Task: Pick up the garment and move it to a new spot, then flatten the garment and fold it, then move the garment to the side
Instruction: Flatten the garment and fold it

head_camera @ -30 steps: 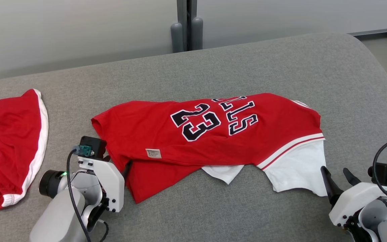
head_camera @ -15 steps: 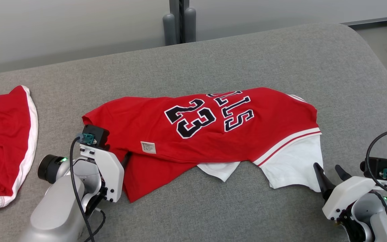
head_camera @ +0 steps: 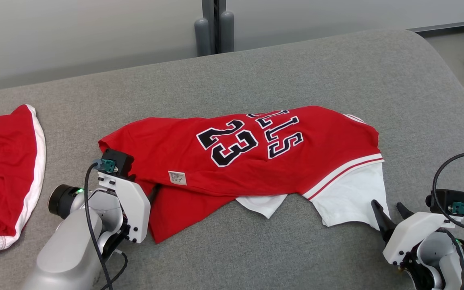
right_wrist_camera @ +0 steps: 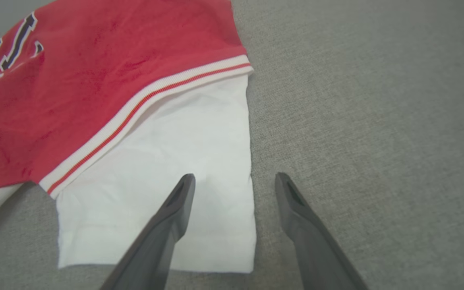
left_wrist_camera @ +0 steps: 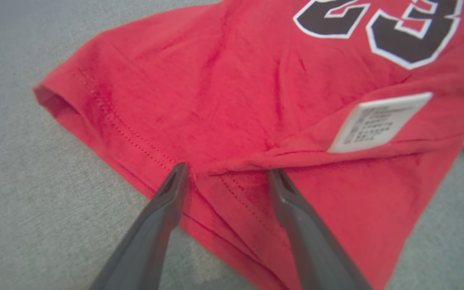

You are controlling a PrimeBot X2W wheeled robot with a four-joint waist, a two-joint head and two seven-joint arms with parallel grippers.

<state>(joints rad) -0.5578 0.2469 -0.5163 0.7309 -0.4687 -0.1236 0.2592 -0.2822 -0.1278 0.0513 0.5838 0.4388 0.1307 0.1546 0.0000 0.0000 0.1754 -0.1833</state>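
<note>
One grey cloth-covered worktop (head_camera: 296,64) carries everything.

Red basketball jersey (head_camera: 316,161), number 23 up, lies across the middle of it. It is loosely doubled over, with a lower layer showing along the near edge. A second red garment (head_camera: 2,169) with white trim lies well apart at the robot's left.

Handling, by judgement: light, limp knit with no stiffness. It should sag from any pinch and drag on the cloth surface. The stacked layers could slide apart, or only the top one come up.

White sleeve (right_wrist_camera: 167,153) lies flat at the jersey's right end, below the striped trim. Its outer corner looks the better hold on that side.

Left gripper (left_wrist_camera: 228,173): jaws spread, tips at the fold where the upper layer meets the lower, red cloth between them, nothing clamped. The stitched hem (left_wrist_camera: 135,141) beside it is doubled and firmer, so a good place to grip.

Right gripper (right_wrist_camera: 235,177): jaws spread, straddling the sleeve's side edge, one finger over white cloth and one over bare worktop. Contact cannot be told.

White label (left_wrist_camera: 377,121) on the folded edge is too small to pull by.
</note>
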